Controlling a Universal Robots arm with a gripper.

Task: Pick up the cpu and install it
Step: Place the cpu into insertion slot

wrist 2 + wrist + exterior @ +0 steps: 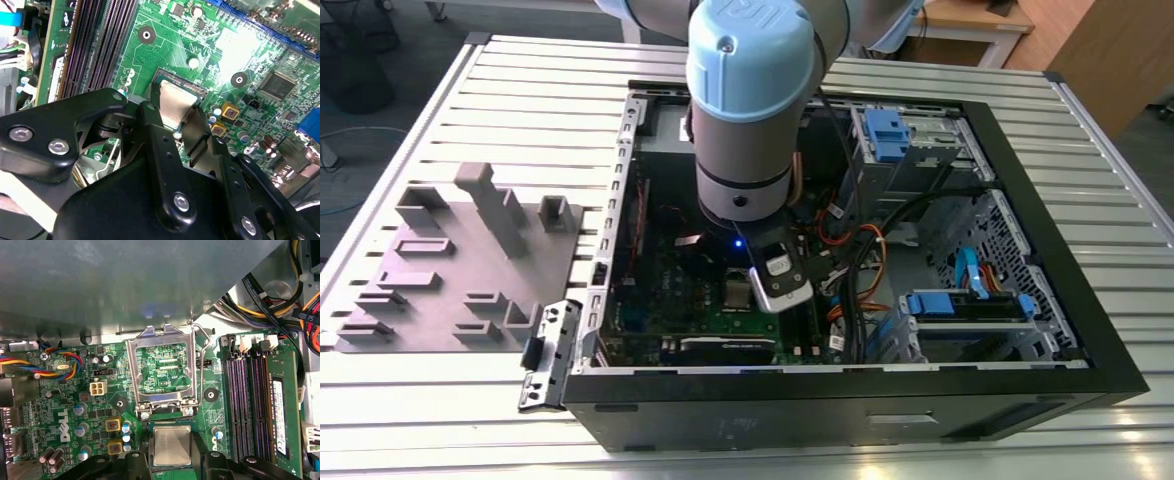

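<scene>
Snugly, cpu [172, 100] clamped in claw [176, 124]

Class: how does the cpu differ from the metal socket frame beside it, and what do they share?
The cpu is a solid plate; the socket frame is an open window with green board showing through. The cpu is smaller than the frame. The cpu lies flat; the frame is swung open. Both are silvery metal.
</scene>
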